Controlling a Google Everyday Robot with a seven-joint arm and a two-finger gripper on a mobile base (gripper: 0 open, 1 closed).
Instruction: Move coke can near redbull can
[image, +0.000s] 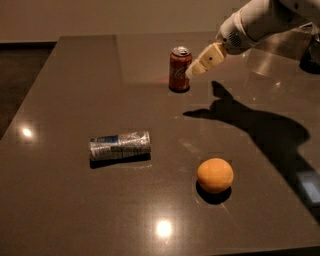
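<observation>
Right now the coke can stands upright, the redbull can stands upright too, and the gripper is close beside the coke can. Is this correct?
Not quite. The camera view shows the redbull can lying on its side, not upright. The rest holds: the coke can stands upright, and the gripper is close beside it, on its right in the picture.

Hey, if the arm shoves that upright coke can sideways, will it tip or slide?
The coke can stands upright and tall for its base, and the hand is beside its upper part, so a high push would probably tip it. The table looks glossy, so a low push may slide it. Tipped, it could roll.
</observation>
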